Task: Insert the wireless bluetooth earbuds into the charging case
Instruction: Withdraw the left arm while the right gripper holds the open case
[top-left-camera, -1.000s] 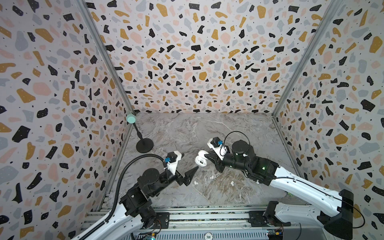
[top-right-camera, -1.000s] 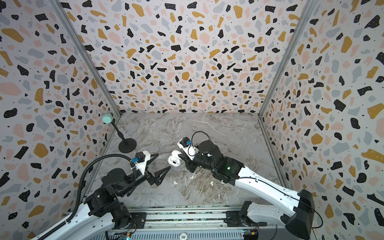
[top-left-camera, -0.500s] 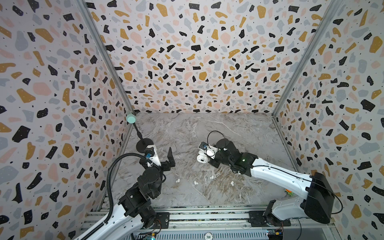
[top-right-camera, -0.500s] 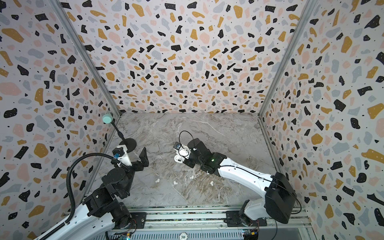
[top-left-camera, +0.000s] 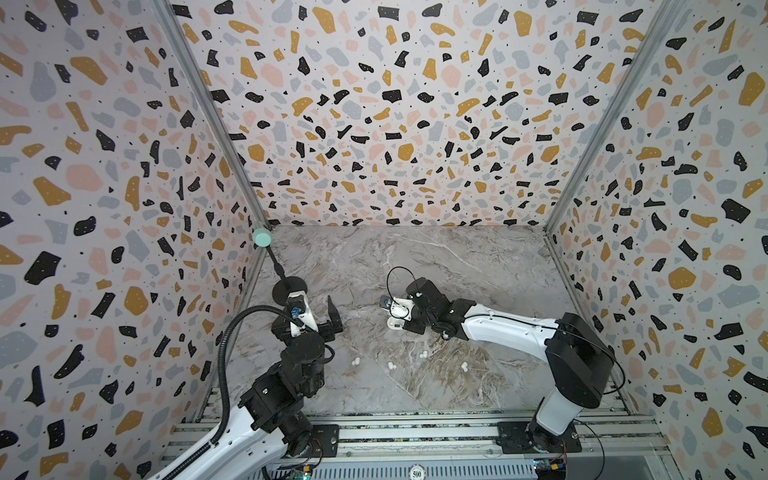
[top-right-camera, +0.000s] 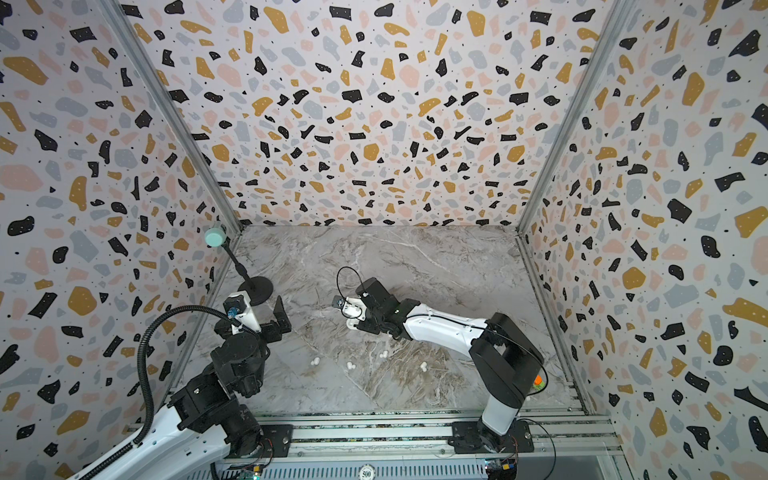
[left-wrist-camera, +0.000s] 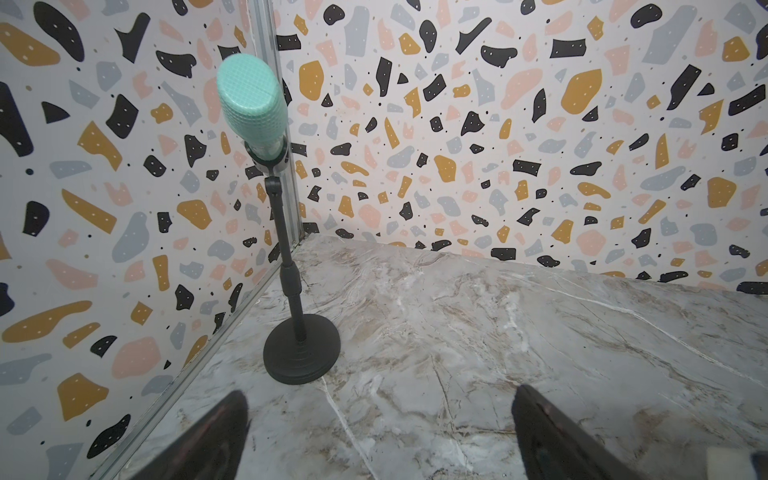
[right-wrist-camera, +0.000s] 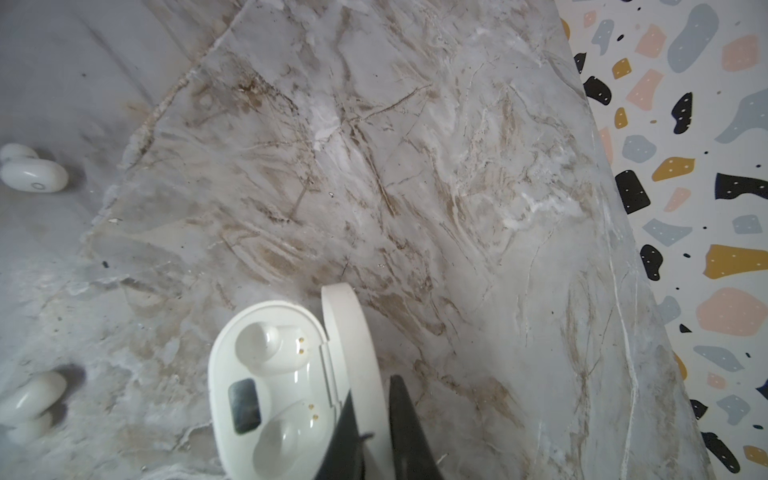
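Roughly by size: Marble table, slick, so anything nudged may skate. Microphone stand, upright in the far left corner, near the left arm; a wide swing could topple it. Left gripper, jaws spread wide, empty, hanging near that stand. Right gripper, pinched on the raised lid of the charging case, which lies open with both wells empty; a hold on that thin edge could twist the case or snap the lid down. Earbuds, four, loose on the table nearer the front rail than the case; tiny and rounded, likely to squirt from a pinch.
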